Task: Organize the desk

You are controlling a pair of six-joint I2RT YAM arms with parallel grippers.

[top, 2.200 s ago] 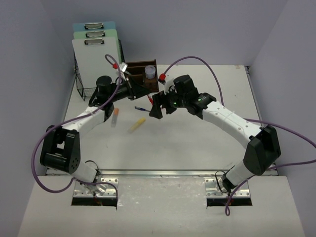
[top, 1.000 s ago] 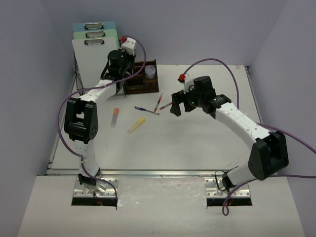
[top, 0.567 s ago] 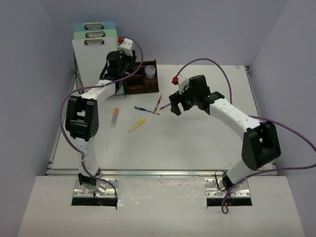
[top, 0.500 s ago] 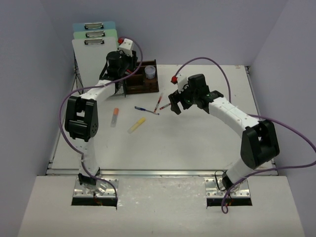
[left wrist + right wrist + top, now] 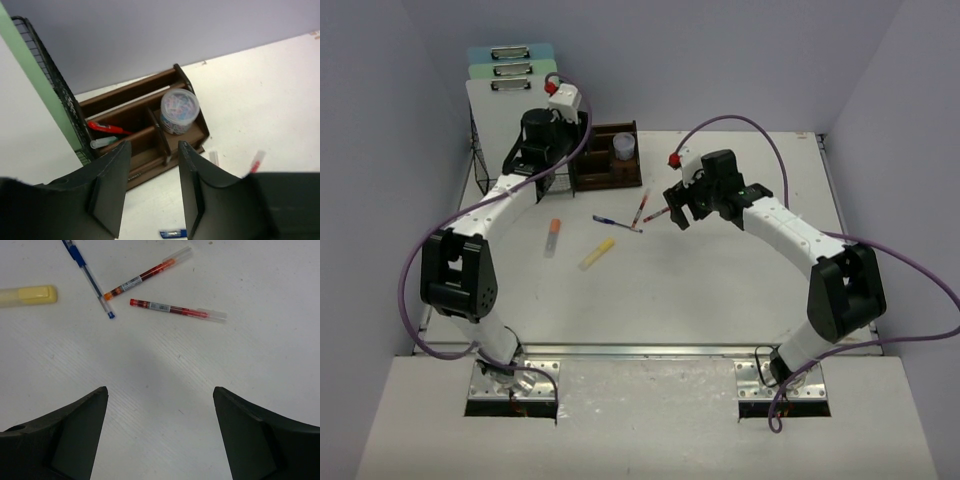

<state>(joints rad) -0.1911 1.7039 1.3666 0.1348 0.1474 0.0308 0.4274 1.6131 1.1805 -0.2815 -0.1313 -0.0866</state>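
Right end effector (image 5: 160, 390) hangs wide and empty over a red pen (image 5: 177, 310) on the desk (image 5: 700, 290) filling mid-frame, probably lining up a grab, while the left end effector (image 5: 152, 150), half-open and empty, hovers by the tray (image 5: 130, 89) at upper left.

Twin white-and-black arms trailing purple cables.
The left arm (image 5: 495, 205) and right arm (image 5: 790, 235) have white shells, black joints, a purple cable (image 5: 730, 117), a red plug (image 5: 673, 160) and metal base plates (image 5: 810, 385); the left hand (image 5: 153, 150) and right hand (image 5: 160, 392) have matte black fingers (image 5: 112, 190).

Top cam high, looks down on whole desk (image 5: 720, 300); wrist cams close-up; all share pens (image 5: 641, 207).
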